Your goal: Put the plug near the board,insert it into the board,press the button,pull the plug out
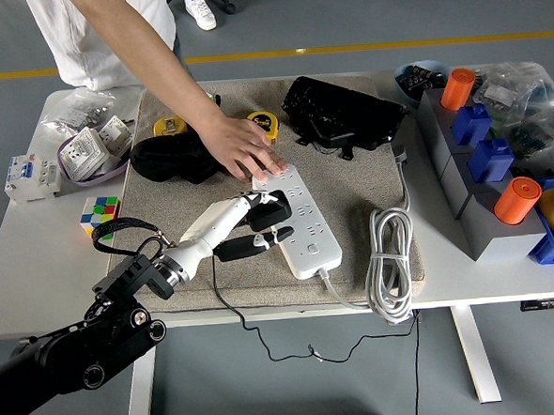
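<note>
Left hand (250, 226): fingers curled around the black plug (270, 211), gripping it.
Plug: at the left edge of the power strip (298, 217), touching or just above its sockets; which one I cannot tell.
Power strip: white, lying slantwise on the grey mat (351, 179) on the worktop (36, 269).
Person's hand (240, 149): palm down, fingertips pressing the power strip's far end.
Cable coil (385, 257): white, right of the power strip.
</note>
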`<action>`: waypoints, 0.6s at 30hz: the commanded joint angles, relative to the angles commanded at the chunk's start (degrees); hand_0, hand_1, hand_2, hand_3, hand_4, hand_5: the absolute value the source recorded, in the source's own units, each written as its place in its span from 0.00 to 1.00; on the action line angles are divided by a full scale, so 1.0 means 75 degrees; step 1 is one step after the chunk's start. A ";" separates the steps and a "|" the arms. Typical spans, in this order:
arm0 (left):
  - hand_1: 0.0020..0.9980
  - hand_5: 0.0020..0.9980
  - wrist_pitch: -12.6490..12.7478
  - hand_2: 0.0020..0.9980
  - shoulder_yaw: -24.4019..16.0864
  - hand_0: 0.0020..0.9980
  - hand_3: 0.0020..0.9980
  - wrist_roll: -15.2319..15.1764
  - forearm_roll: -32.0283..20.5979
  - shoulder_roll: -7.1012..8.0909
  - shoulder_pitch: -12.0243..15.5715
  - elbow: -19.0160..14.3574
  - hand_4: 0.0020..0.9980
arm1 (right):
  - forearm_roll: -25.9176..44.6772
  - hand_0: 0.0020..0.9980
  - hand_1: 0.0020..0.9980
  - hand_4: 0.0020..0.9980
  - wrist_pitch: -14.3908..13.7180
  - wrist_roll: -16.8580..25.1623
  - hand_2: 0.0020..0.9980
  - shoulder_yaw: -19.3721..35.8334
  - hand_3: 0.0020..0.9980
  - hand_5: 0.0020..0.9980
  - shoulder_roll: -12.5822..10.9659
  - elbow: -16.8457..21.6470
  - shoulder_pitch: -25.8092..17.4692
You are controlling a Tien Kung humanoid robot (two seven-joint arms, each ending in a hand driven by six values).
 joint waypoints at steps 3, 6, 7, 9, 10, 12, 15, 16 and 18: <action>0.81 1.00 -0.0009 0.81 0.0010 0.79 0.75 0.0007 0.0021 0.0009 -0.0019 -0.0006 0.90 | 0.0000 0.67 0.68 1.00 -0.0001 0.0006 0.68 -0.0002 0.58 0.57 0.0002 0.0002 -0.0003; 0.80 1.00 -0.0016 0.81 0.0014 0.78 0.74 0.0000 0.0043 0.0017 -0.0027 -0.0019 0.90 | 0.0003 0.66 0.68 1.00 -0.0008 0.0018 0.68 -0.0005 0.58 0.56 -0.0001 0.0002 -0.0009; 0.80 1.00 -0.0016 0.81 0.0012 0.78 0.74 -0.0010 0.0045 0.0021 -0.0029 -0.0023 0.90 | 0.0004 0.66 0.68 1.00 -0.0012 0.0025 0.68 -0.0004 0.58 0.56 -0.0002 0.0003 -0.0008; 0.80 1.00 -0.0024 0.81 0.0011 0.78 0.74 -0.0018 0.0047 0.0026 -0.0044 -0.0033 0.90 | 0.0002 0.66 0.68 1.00 -0.0019 0.0038 0.68 0.0015 0.58 0.56 -0.0004 0.0008 0.0000; 0.80 1.00 -0.0022 0.81 0.0020 0.78 0.74 -0.0026 0.0045 0.0028 -0.0049 -0.0036 0.90 | 0.0003 0.66 0.68 1.00 -0.0021 0.0043 0.68 0.0019 0.58 0.56 -0.0001 0.0006 0.0002; 0.80 1.00 -0.0019 0.80 0.0039 0.77 0.74 -0.0056 0.0035 0.0034 -0.0058 -0.0046 0.90 | 0.0003 0.67 0.68 1.00 -0.0024 0.0051 0.68 0.0031 0.58 0.56 0.0003 0.0007 0.0003; 0.80 1.00 -0.0008 0.80 0.0048 0.77 0.74 -0.0089 0.0039 0.0034 -0.0065 -0.0052 0.90 | 0.0004 0.67 0.68 1.00 -0.0028 0.0062 0.68 0.0039 0.58 0.56 0.0005 0.0005 0.0003; 0.80 1.00 -0.0005 0.80 0.0050 0.77 0.74 -0.0098 0.0040 0.0031 -0.0068 -0.0057 0.90 | 0.0007 0.67 0.68 1.00 -0.0029 0.0067 0.68 0.0044 0.58 0.56 0.0005 0.0006 0.0000; 0.79 1.00 0.0002 0.80 0.0049 0.76 0.73 -0.0113 0.0045 0.0029 -0.0073 -0.0075 0.90 | 0.0018 0.66 0.68 1.00 -0.0033 0.0077 0.68 0.0041 0.58 0.56 0.0007 0.0000 -0.0001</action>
